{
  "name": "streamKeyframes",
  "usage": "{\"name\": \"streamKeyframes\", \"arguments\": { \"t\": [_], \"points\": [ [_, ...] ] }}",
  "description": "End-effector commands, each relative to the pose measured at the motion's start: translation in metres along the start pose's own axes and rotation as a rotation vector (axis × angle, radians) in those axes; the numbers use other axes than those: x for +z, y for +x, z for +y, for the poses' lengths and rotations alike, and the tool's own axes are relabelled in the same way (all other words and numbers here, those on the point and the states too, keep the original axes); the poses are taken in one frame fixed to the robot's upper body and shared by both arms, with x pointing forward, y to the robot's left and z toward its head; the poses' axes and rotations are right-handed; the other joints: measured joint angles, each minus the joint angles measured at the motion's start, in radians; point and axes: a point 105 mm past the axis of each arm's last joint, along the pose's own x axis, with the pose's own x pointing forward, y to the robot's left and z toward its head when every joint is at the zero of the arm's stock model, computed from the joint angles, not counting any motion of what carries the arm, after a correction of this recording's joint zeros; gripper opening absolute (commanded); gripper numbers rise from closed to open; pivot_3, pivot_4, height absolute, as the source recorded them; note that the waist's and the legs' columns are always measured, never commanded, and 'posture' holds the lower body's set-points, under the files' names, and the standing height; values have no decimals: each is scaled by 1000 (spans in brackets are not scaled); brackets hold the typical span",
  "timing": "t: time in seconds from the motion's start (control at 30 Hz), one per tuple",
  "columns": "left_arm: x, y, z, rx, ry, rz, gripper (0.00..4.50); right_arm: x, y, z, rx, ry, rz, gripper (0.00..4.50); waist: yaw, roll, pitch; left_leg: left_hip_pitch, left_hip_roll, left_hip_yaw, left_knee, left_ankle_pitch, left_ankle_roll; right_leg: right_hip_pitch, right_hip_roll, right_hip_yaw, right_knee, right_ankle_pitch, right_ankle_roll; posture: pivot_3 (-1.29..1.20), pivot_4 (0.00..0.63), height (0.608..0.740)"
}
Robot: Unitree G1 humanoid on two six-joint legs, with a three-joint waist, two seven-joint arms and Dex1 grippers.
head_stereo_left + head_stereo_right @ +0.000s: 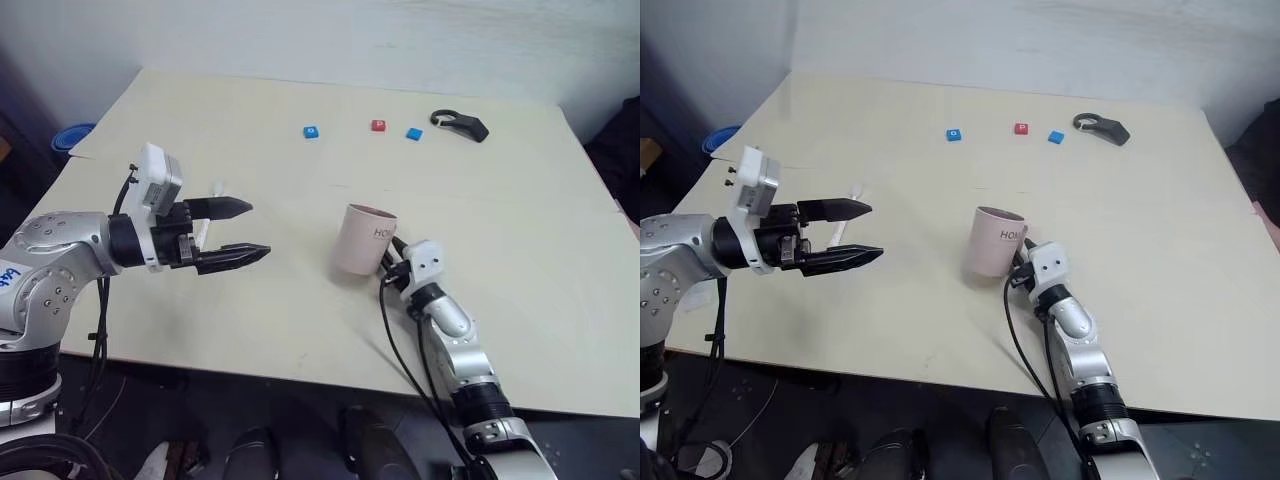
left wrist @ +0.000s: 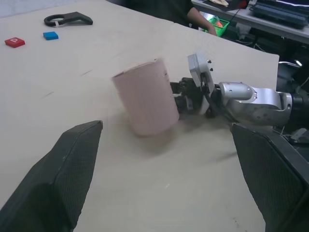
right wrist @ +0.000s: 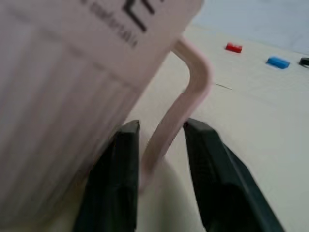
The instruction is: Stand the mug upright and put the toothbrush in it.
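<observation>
The pale pink mug (image 1: 362, 240) is tilted, not yet upright, near the middle of the table (image 1: 520, 250), dark lettering on its side. My right gripper (image 3: 161, 128) is low at the mug's right side. Its two fingers straddle the thin handle (image 3: 193, 82) and are open, with a gap showing on one side. My left gripper (image 1: 259, 229) hovers to the mug's left, wide open and pointing toward it, holding nothing. The slim white toothbrush (image 1: 855, 190) lies on the table just behind the left gripper's fingers, partly hidden by them.
Two small blue blocks (image 1: 311, 132) (image 1: 414, 134) and a red one (image 1: 378, 125) lie at the far side of the table, with a black handled tool (image 1: 460, 124) to their right. A blue bowl (image 1: 72, 136) sits beyond the table's left edge.
</observation>
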Motion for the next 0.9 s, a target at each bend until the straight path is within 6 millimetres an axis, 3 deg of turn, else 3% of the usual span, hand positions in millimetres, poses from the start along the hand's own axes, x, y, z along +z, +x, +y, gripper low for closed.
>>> {"name": "streamKeyframes", "arguments": {
  "t": [0.03,0.2,0.33,0.6,0.67,0.77,0.83,0.9],
  "points": [
    [5,1,-1,-9,34,-13,4500,19,-8,-16,-5,-33,-31,2724,0,0,0,0,0,0,0,0,0,0,0,0,0,0,0,0,150,740],
    [4,5,0,-18,37,-23,4500,38,-22,-27,47,-49,-4,4271,0,0,0,0,0,0,0,0,0,0,1,0,0,0,0,0,150,740],
    [2,6,1,-15,35,-28,4500,47,-41,-33,147,-141,56,4271,4,1,0,0,0,-1,0,0,1,0,1,0,0,0,0,0,150,740],
    [-8,-2,7,77,0,-37,4500,65,-77,-39,357,-127,193,4271,11,1,1,0,1,-2,0,-3,6,0,1,1,0,0,0,0,150,740],
    [-24,-11,27,232,-70,58,4500,84,-87,-44,429,-14,211,4271,15,1,1,0,1,-3,0,-3,6,0,1,1,0,0,1,0,150,740],
    [-56,-47,89,678,-295,224,4500,137,-98,-46,563,113,159,4271,25,4,4,0,0,-5,1,-4,8,0,1,3,0,1,2,0,150,740],
    [-59,-56,106,801,-352,252,4500,166,-102,-41,646,171,119,4405,25,1,5,0,-1,-7,2,-3,9,0,1,2,0,2,3,0,150,740],
    [-57,-53,117,842,-387,244,4500,187,-103,-33,711,174,84,4405,26,-2,4,0,-1,-9,1,-3,9,0,1,1,-1,2,3,0,150,740]
  ]
}}
